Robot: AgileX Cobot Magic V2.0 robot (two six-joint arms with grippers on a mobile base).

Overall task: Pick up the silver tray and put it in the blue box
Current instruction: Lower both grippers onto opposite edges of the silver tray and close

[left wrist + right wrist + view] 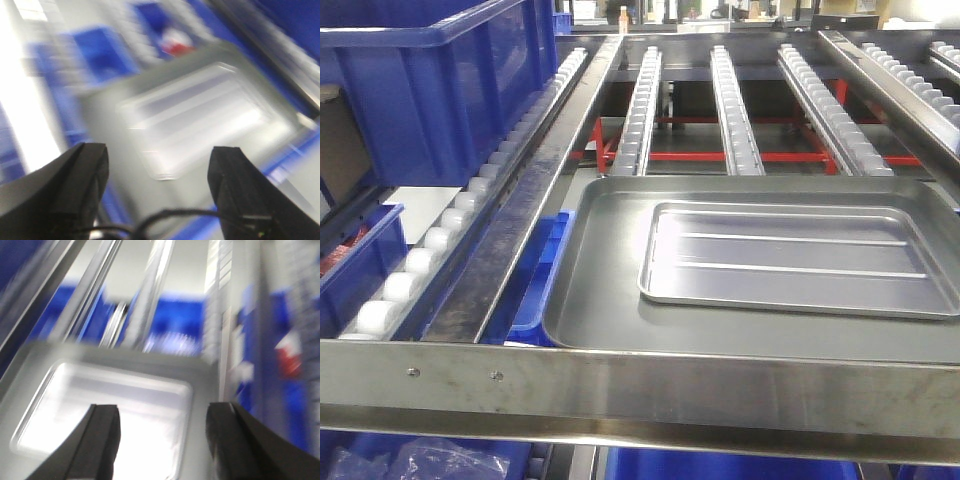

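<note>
The left end effector (159,155) has its two dark fingers (82,175) spread wide, and nothing is held between them. Its wrist view is badly blurred. Below the gap lies the silver tray (200,120), apart from the fingers. The right end effector (164,412) is spread just as wide and is also empty, with the same tray under it. That view is blurred too.

In the front-facing view, the silver tray lies flat inside a larger grey tray (600,290), toward that tray's right side, with its two ridges running left to right. The grey tray rests on the roller tracks (735,110) of a metal rack, just behind the steel front rail (620,385). The blue box (440,90) stands at the upper left beside a roller lane, well apart from both trays.
</note>
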